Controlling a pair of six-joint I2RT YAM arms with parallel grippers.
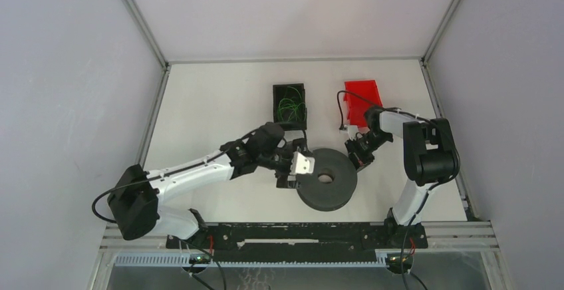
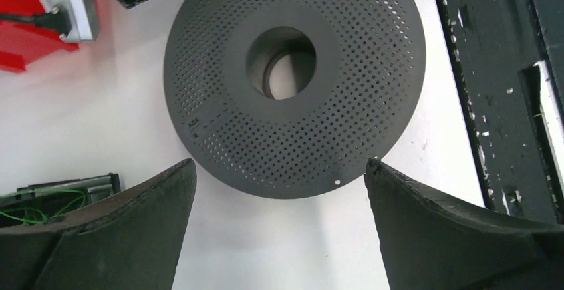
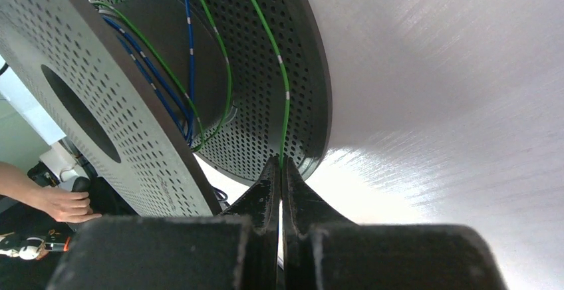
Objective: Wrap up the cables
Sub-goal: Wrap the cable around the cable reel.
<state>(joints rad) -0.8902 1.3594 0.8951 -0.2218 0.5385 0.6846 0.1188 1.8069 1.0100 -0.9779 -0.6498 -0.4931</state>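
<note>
Slack worries me: with my right jaws clenched on the thin green cable point(image 3: 286, 97) at the rim of the dark grey perforated spool point(image 1: 339, 189) and my left jaws released, a tug could spill the turns.

You're looking at a white worktop point(image 1: 206, 104) boxed in by plain pale grey walls point(image 1: 60, 70) on three sides, silver frame posts point(image 1: 138, 18) running up the back corners, under soft, even light.
</note>
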